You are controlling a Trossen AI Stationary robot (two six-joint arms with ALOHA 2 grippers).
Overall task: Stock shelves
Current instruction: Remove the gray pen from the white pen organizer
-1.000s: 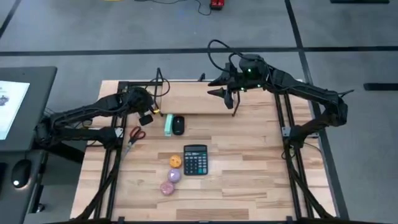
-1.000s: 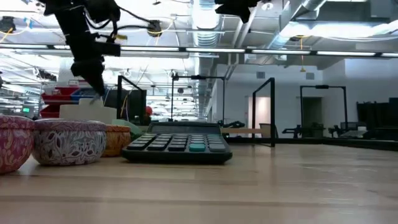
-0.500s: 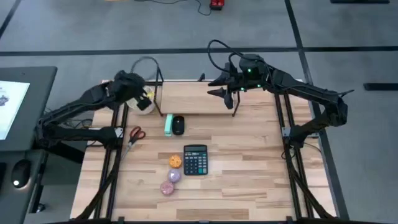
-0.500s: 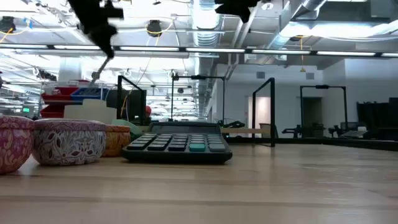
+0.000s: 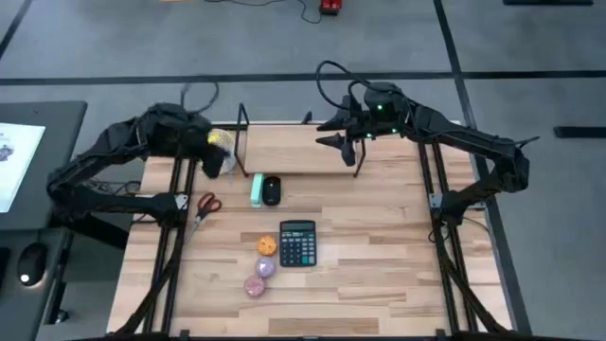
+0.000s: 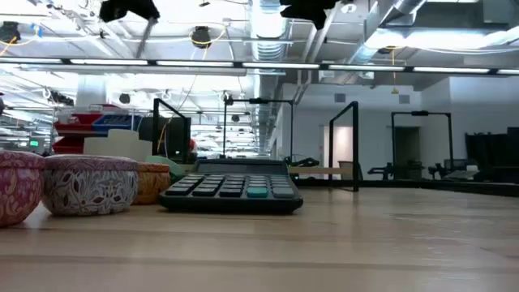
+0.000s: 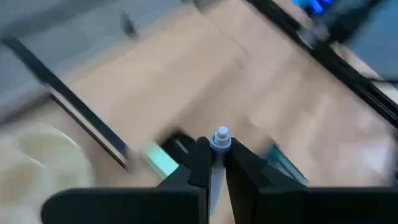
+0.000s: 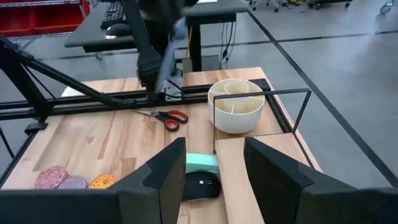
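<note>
Shelves (image 5: 294, 150) sit at the far edge of the worktop (image 5: 379, 246), roughly centre: pale plank w/ thin black uprights at both ends. Left gripper (image 7: 214, 163) is raised above the worktop's far-left corner, just left of the rack's left upright, fingers (image 7: 198, 163) pinched narrow on a slim pen-like item (image 7: 220, 139) w/ a blue-white tip. In the right wrist view that item shows as a blurred pale-blue stick under the left arm. White round cup (image 8: 236, 105) w/ inner dividers stands right below it, beside the rack's left end.

Right gripper (image 8: 211, 168) hangs over the rack's right part, jaws wide apart w/ nothing between them.

On the worktop in front of the rack: mint-green block (image 5: 256, 189) and black mouse (image 5: 272, 190) side by side, just beside each other. Red-handled scissors (image 5: 205, 205) lie to the left of them. Nearer the front, a black calculator (image 5: 297, 242) w/ three small round tins (image 5: 259, 266) in a row along its left side: orange, purple, pink. Low view shows tins and calculator close up, w/ both arms high above.
</note>
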